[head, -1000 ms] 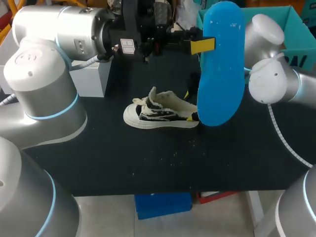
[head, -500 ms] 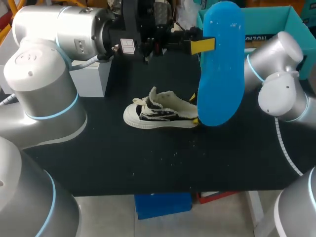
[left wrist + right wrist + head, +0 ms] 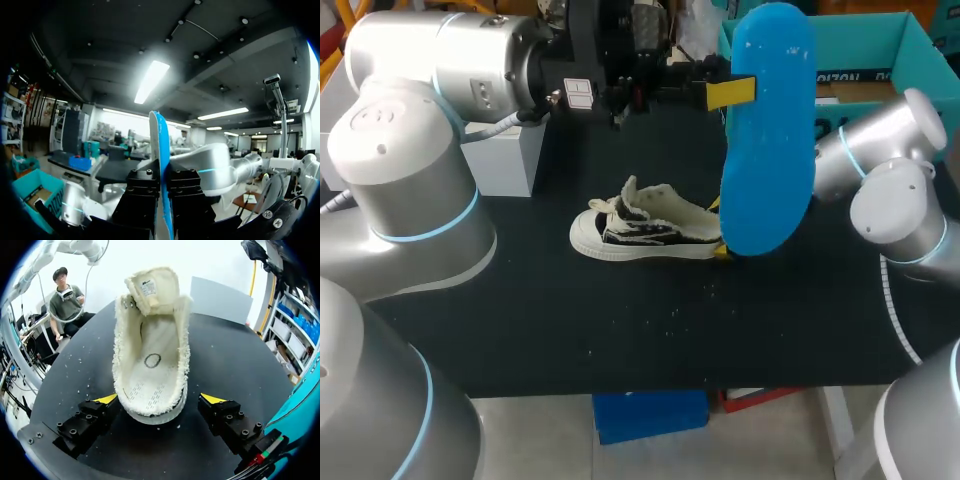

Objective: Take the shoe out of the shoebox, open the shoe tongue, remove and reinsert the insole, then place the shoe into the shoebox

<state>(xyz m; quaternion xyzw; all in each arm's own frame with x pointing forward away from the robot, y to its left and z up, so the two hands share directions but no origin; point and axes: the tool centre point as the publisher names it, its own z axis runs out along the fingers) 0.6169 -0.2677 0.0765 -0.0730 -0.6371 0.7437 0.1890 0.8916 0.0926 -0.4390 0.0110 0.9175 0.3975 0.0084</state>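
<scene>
A white shoe with black stripes (image 3: 645,232) lies on its sole on the black table, toe to the left and tongue pulled up. High above its heel hangs the blue insole (image 3: 767,130), and my left gripper (image 3: 730,92) is shut on its left edge. The left wrist view shows the insole (image 3: 161,165) edge-on, clamped in that gripper (image 3: 162,200). In the head view the insole hides most of my right gripper (image 3: 720,250). Seen from the right wrist, the shoe (image 3: 152,360) gapes with no insole, its heel between the open right gripper (image 3: 157,399), whose fingertips (image 3: 107,399) stand clear of it.
The teal shoebox (image 3: 865,40) stands at the back right of the table, behind my right arm, and its corner (image 3: 300,405) shows beside the right gripper. A grey block (image 3: 500,160) sits at the back left. Small white crumbs dot the table in front of the shoe.
My right arm's elbow has swung out to the right and lower, uncovering more of the shoebox. The left arm, the insole and the shoe have stayed put.
</scene>
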